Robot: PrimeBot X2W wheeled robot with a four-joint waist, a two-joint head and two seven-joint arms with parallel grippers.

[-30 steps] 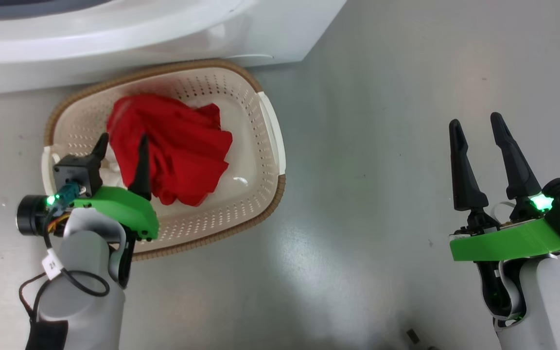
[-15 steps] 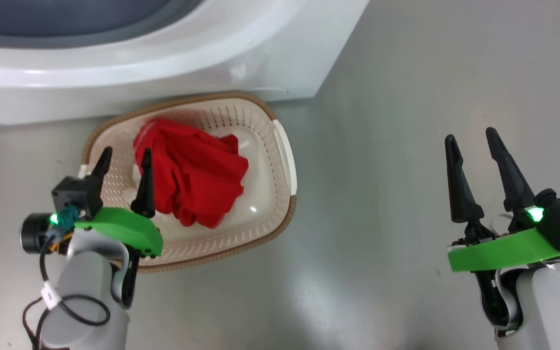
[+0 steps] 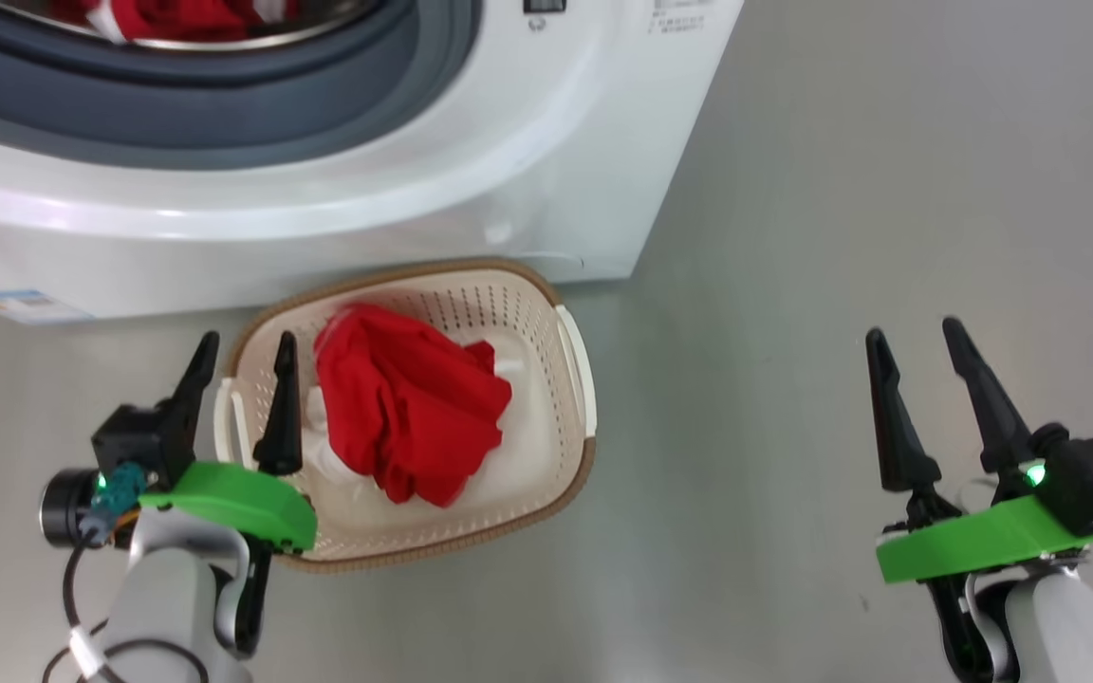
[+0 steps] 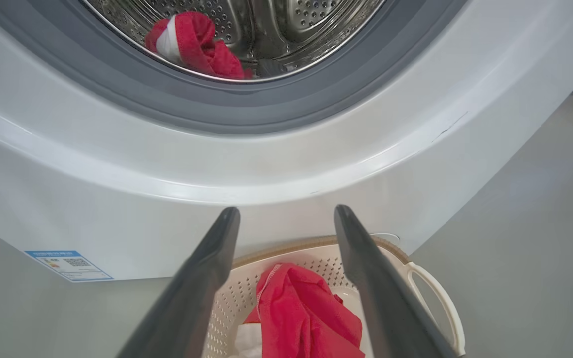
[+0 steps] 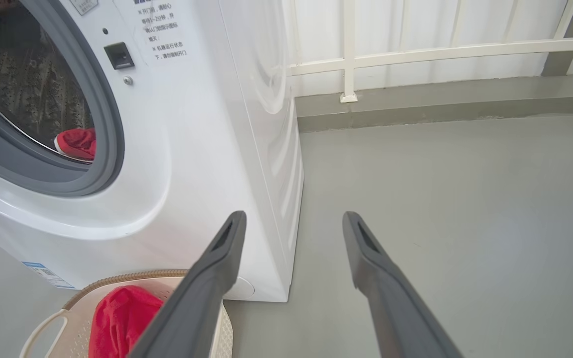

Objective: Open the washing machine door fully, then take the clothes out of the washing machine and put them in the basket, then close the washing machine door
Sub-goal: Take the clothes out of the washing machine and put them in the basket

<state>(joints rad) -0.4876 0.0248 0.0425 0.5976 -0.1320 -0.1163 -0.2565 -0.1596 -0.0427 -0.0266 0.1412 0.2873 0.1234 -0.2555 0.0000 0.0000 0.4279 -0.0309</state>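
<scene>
The white washing machine (image 3: 338, 204) fills the top of the head view, its grey gasket (image 4: 246, 107) ringing the steel drum (image 4: 276, 30). Red clothes (image 4: 194, 44) still lie inside the drum (image 5: 77, 143). More red clothes (image 3: 409, 413) sit in the cream basket (image 3: 561, 455) on the floor in front of the machine. My left gripper (image 3: 243, 346) hangs open and empty over the basket's left end. My right gripper (image 3: 917, 341) stands open and empty over bare floor, well right of the basket. The washing machine door is out of view.
Grey floor (image 3: 793, 237) stretches to the right of the machine. A white railing (image 5: 416, 49) and a low kerb (image 5: 445, 107) close off the far side. A blue label (image 3: 10, 304) sits at the machine's lower left corner.
The head camera has tilted up, so the basket has slid down the picture and the drum opening has come into view. The left gripper has drawn back from the clothes toward the basket's left end.
</scene>
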